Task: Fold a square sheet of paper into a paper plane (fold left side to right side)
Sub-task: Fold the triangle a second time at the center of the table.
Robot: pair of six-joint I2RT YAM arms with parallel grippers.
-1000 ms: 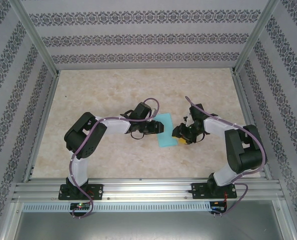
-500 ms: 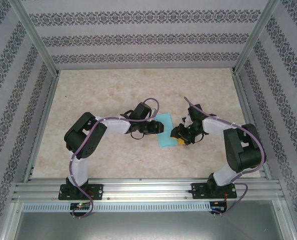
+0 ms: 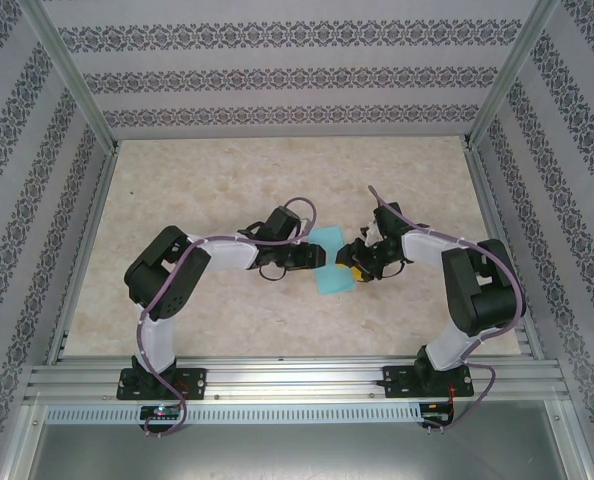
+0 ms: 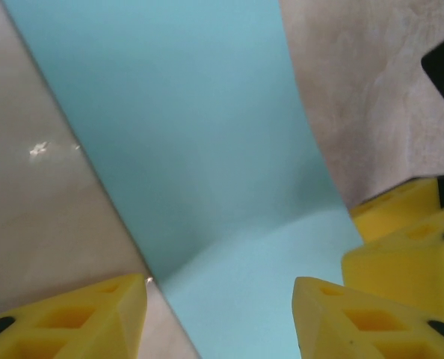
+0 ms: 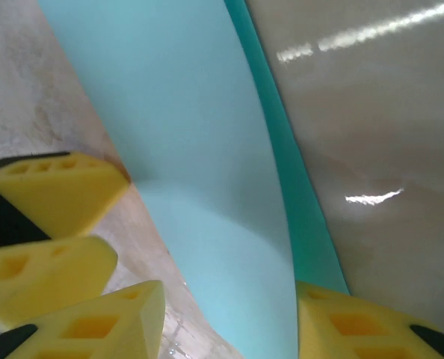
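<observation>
Left gripper (image 4: 220, 295): spread, straddling paper (image 4: 207, 149) at its 9 o'clock edge.
Right gripper (image 5: 229, 307): spread, at 3 o'clock edge.
Table (image 3: 197, 180): paper central.
Fold: likely best to align corners, then press crease.

Left gripper (image 4: 220, 299) has its jaws apart, and the sheet of paper (image 4: 199, 134) lies in the gap between its two yellow fingers (image 4: 80, 318), stretching away from them as a long strip across the table (image 4: 35, 202). The paper bends softly just ahead of the fingertips and looks paler nearest them; its left edge passes right at the left fingertip, and the right finger overlaps its right side. Just outside the right finger, the right gripper's fingers (image 4: 401, 258) sit at the paper's right edge, contact unclear.
</observation>
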